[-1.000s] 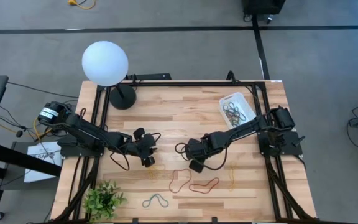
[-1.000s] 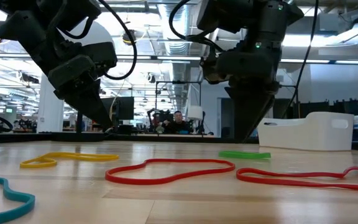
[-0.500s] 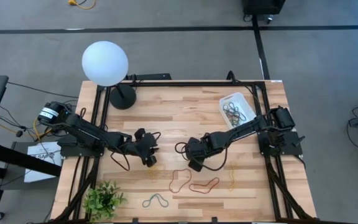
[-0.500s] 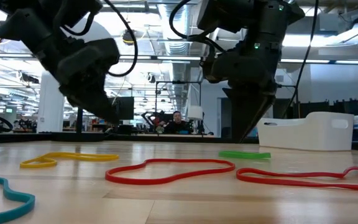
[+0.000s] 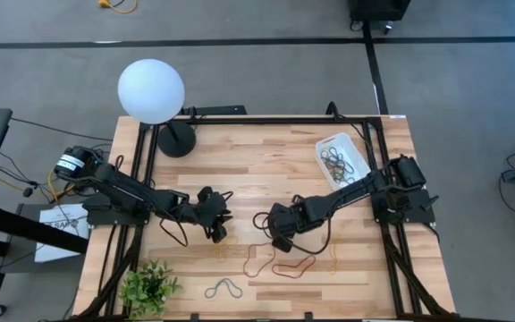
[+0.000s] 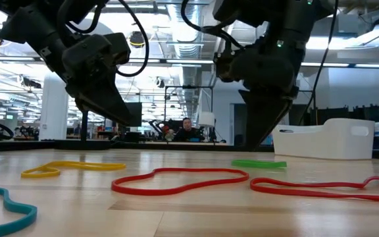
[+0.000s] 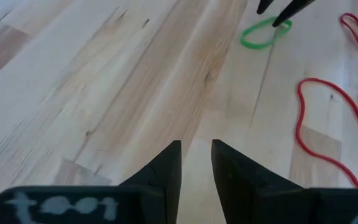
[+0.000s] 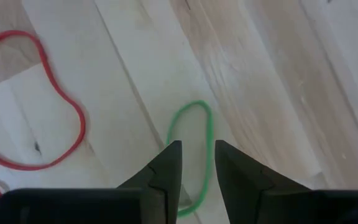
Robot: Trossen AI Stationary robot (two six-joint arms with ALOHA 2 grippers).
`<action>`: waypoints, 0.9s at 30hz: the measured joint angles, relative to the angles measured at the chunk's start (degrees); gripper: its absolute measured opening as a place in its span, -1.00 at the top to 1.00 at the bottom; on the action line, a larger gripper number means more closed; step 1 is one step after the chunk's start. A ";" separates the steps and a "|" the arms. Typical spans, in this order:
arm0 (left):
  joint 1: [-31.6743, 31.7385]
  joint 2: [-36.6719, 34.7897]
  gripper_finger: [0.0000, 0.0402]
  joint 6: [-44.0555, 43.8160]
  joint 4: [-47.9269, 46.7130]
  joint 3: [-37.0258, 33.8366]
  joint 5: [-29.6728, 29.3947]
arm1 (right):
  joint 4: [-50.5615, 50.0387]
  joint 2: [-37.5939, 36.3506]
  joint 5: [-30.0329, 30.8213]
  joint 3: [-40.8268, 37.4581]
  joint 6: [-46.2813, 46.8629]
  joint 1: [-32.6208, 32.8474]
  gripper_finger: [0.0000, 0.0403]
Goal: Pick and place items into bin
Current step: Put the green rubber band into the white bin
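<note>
Right gripper [image 8: 193, 163] low over the table near its middle, fingers a narrow slot apart and astride one side of the green rubber band [image 8: 194, 143], nothing yet pinched; same band lying flat on the wood under the dark fingertips in the low view [image 6: 258, 163], well apart from the white bin [image 5: 341, 156] at the far right corner, which already holds a tangle of bands; left gripper [image 7: 196, 163] over the table's left-centre, fingers likewise slightly parted and empty, bare planks between them, a yellow rubber band [image 6: 71, 168] lying close by; red rubber bands [image 6: 179, 180] sprawled nearer the front edge, a grey-blue rubber band [image 5: 224, 288] nearest the front beside a small potted plant [image 5: 148, 288]; white globe lamp [image 5: 151, 90] at the far left corner. Likely very light, limp and thin, lying flush with the wood, so probably prone to slip out from under the tips or to drape and stretch once lifted; best taken across a single strand at mid-loop, tips pressed right down to the surface before closing; slightly grippy rubber, no fragility to fear.
</note>
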 joint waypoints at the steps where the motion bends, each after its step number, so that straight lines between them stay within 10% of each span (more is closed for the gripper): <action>1: 0.00 0.00 0.61 0.00 -0.05 0.00 -0.04 | -0.08 0.00 0.20 0.00 0.00 0.07 0.55; 27: -0.02 0.00 0.61 0.15 -1.81 0.00 -0.05 | 1.52 5.14 1.82 0.31 -0.44 -0.04 0.56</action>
